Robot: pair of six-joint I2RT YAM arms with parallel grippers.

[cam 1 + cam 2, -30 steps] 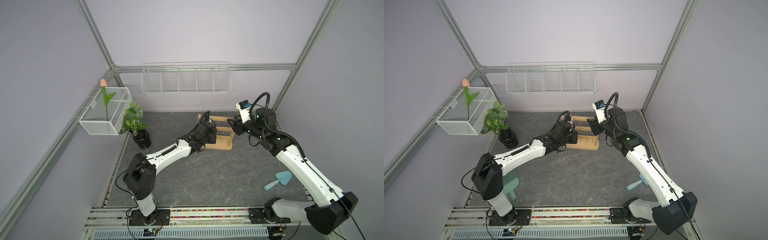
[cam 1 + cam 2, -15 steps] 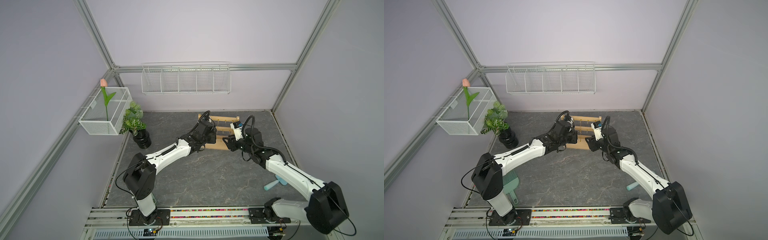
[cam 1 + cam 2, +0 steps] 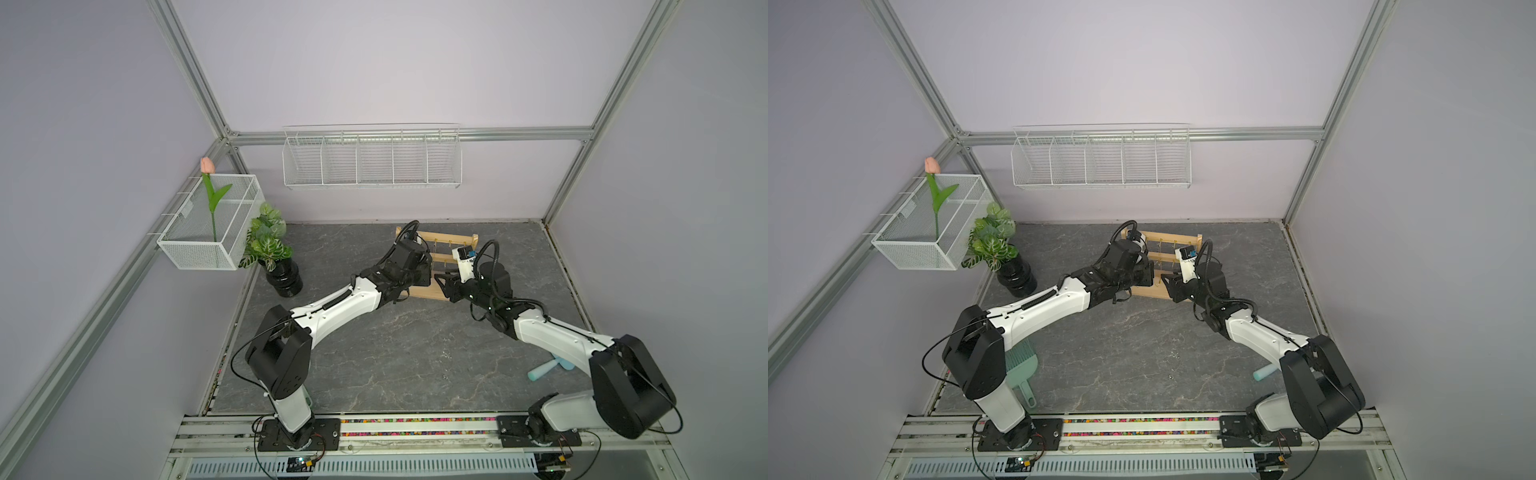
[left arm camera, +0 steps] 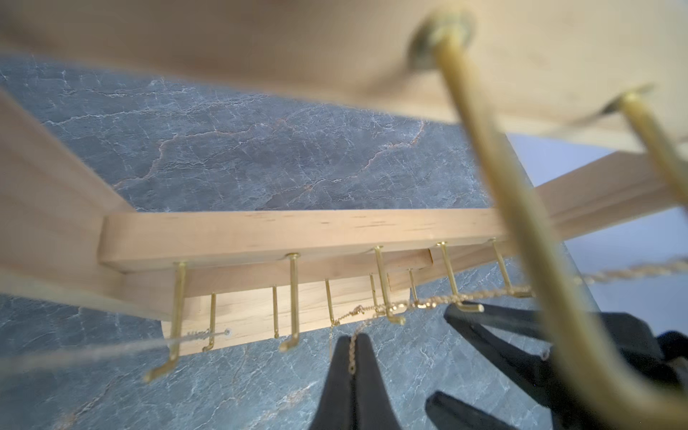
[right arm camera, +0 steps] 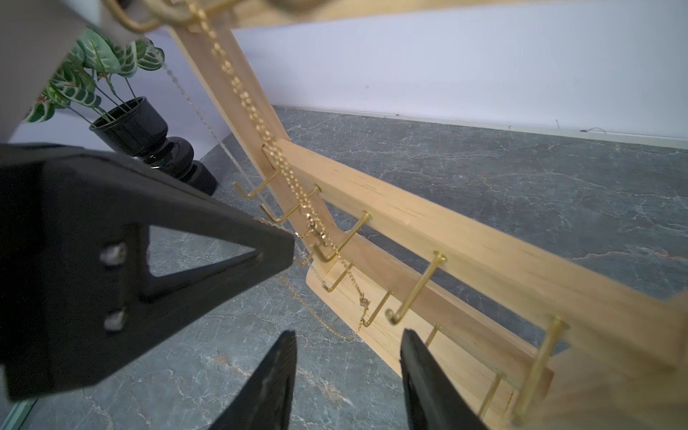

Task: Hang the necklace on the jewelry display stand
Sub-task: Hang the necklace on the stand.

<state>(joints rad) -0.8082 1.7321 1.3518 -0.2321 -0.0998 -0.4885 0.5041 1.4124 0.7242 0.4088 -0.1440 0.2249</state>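
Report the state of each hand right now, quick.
Left hand: shut, pinching the necklace chain.
Right hand: open, holding nothing.

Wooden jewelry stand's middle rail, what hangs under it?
Gold hooks, a thin gold necklace chain across them, held by the left gripper. A blurred nearer hook covers part of it.

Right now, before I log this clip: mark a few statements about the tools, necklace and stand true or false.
1. The left tool is shut on the necklace. True.
2. The right tool grips the necklace. False: its jaws stand apart, empty.
3. The jewelry display stand lies flat. False: it stands upright on its base.
4. The necklace lies across gold hooks. True.
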